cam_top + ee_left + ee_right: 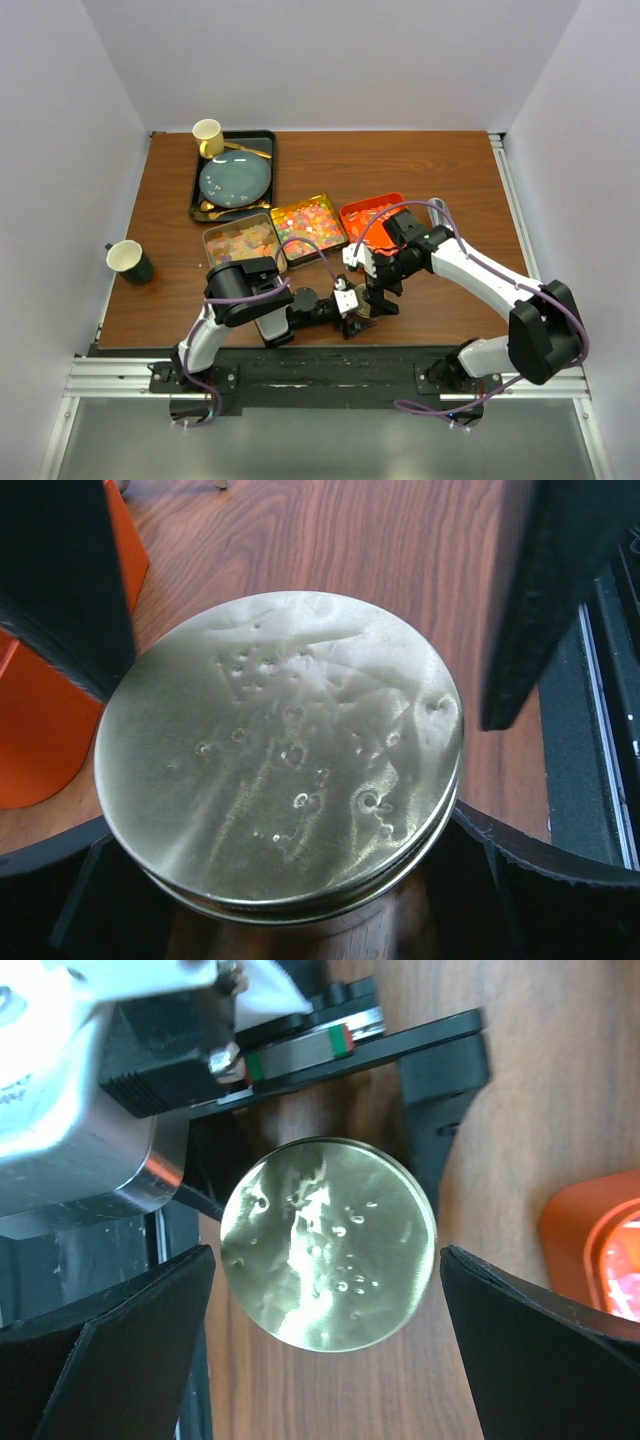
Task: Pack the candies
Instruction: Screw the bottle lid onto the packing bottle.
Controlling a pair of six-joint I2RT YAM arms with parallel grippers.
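At the near edge of the table, the left gripper hugs the jar with wide jaws just under its gold lid, and the right gripper hangs over the lid, jaws wide and holding nothing. The candies lie behind in three open tins: pastel, many-coloured, red-and-white. If the left hold is too soft, the jar may spin or tip when the lid gets turned, then bump the orange tin beside it and spill candies.
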